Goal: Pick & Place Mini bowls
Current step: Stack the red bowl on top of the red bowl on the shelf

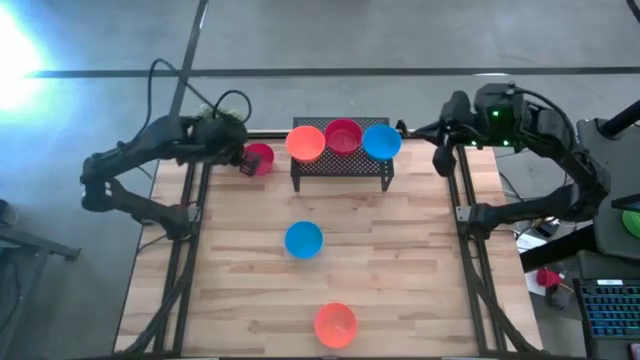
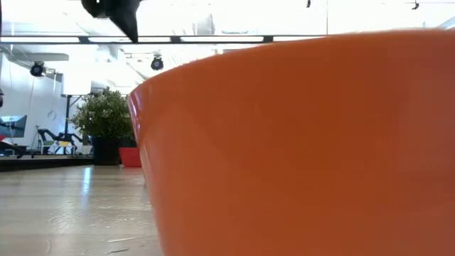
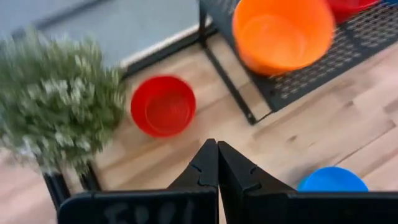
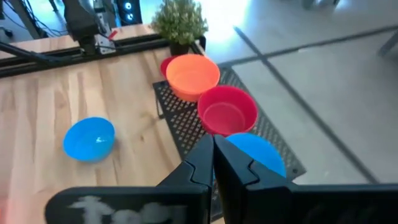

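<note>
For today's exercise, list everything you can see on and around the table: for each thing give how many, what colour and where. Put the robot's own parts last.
Bowls on the rack: three, orange, red, blue, side by side in a row.
Bowls on the table: three; red beside the plant, blue mid-table, orange near the front edge.
Rack: one, black mesh, at the table's back edge.
Plant: one, green, at the back left corner.
Table: one, light wood.
Left tool: dark, fingers shut, empty, above the table near the plant and red bowl.
Right tool: dark, fingers shut, empty, at the rack's right end.
</note>
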Action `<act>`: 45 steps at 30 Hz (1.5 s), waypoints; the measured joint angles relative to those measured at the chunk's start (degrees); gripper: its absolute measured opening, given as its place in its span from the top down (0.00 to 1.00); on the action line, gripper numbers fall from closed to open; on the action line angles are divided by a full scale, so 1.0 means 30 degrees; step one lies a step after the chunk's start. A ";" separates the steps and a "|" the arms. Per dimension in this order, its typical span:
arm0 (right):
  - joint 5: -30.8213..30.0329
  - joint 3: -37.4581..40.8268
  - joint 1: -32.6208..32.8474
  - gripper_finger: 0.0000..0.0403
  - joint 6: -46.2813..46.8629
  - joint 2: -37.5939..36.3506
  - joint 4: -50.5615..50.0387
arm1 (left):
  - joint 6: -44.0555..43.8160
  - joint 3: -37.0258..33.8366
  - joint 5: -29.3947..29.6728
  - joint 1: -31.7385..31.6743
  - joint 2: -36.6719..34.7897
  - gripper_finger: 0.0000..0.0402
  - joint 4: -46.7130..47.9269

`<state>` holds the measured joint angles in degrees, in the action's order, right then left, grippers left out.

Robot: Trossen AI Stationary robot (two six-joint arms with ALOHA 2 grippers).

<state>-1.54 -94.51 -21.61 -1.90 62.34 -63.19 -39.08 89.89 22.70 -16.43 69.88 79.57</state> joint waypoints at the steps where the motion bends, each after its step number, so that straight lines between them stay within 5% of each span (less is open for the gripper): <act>1: 0.0000 0.0025 0.0000 0.98 -0.0326 -0.0144 0.0126 | -0.0152 -0.0323 -0.0566 -0.0468 0.0046 1.00 -0.0145; 8: -0.0001 -0.0011 0.0000 0.98 -0.1851 -0.1042 0.0795 | 0.0480 -0.2866 -0.4080 -0.2576 0.0455 1.00 -0.1551; 14: 0.0005 0.0011 0.0000 0.98 -0.1938 -0.1435 0.0763 | 0.0715 -0.4180 -0.4124 -0.3268 0.0978 0.96 -0.1977; 27: -0.0001 0.0026 -0.0007 0.98 0.0134 -0.1429 0.0726 | 0.3896 -0.6178 -0.4709 -0.5161 0.2619 0.70 -0.4297; 32: -0.0010 0.0048 -0.0007 0.98 0.0911 -0.1269 0.0735 | 0.7277 -0.6457 -0.4721 -0.5368 0.4059 0.69 -0.4714; 45: -0.0039 0.0048 -0.0007 0.98 0.1660 -0.0135 0.0879 | 1.0558 -0.6465 -0.4586 -0.6277 0.8206 0.69 -0.5120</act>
<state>-1.65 -94.37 -21.63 3.08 61.93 -60.55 -7.41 70.50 8.94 -35.26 94.50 64.21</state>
